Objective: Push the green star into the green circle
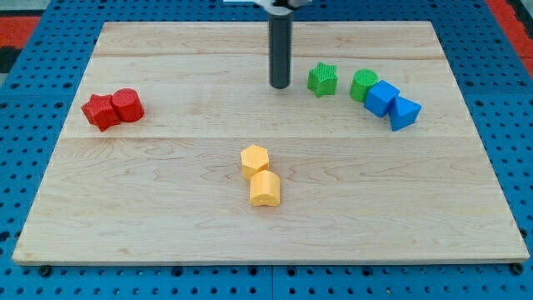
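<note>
The green star (322, 80) was seen lying near the view's top, right of centre, on the wooden tabletop (166, 183), flat and whole, its points somewhat rounded and its top face a lighter green than its sides. It had not yet been brought against the green circle (363, 84), which lay just to the view's right of it; a narrow strip of bare wood could be made out between the two, so the task was judged nearly but not quite finished, with a short push toward the view's right left to be made. The tip (280, 86) was placed just to the view's left of the star, apart from it by a small gap, on the side from which such a push would be given. No pincer was carried by the arm, so no state of spread or pinch could be told. Against the circle's far side a blue cube (382, 97) was pressed, and a blue triangle (405, 112) beside that. Well apart were two yellow blocks (260, 175) below the centre and two red blocks (113, 108) at the view's left.
</note>
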